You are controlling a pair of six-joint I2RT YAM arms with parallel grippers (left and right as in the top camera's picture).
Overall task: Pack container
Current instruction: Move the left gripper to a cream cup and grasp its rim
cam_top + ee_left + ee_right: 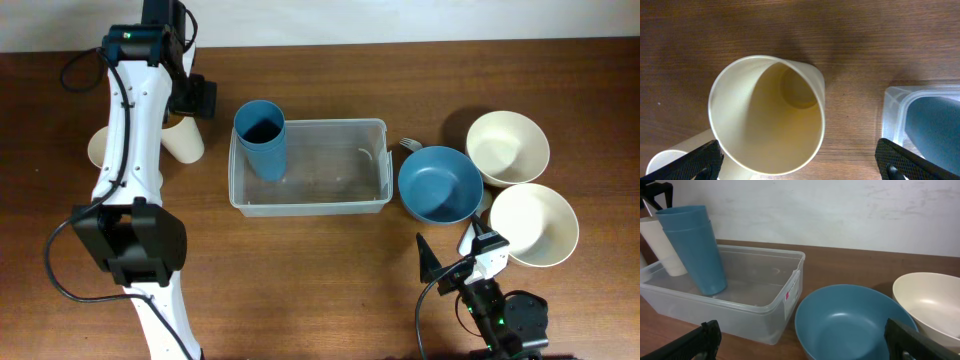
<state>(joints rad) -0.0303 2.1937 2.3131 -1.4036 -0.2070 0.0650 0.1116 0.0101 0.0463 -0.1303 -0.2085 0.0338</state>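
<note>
The container (308,165), a clear rectangular plastic tub with rounded corners, sits on the wooden table (330,290) near the middle, its long side running left to right between the two arms. Inside it, at the left end, a stack of nested blue cups (260,140) stands mouth up; the rest of the tub floor is bare. Just outside the tub's left wall stands a cream cup (767,115), mouth up, and a second cream cup (98,148) stands farther left, partly hidden by the white left arm (125,150). The left gripper (800,161) hangs over the nearer cream cup with its jaws spread wide: in the left wrist view one black fingertip shows at each lower corner with the cup's mouth between them, and it grips nothing. To the right of the tub, just beside its right wall, sits a blue bowl (440,185), and a grey utensil (410,143), too small to name, pokes out behind it. Two cream bowls lie farther right, one toward the back (507,148) and one toward the front (533,224), both close to the blue bowl. The right gripper (807,346) hangs well above the table's front right, jaws also fully apart and empty, facing the blue bowl and the tub beyond it.
</note>
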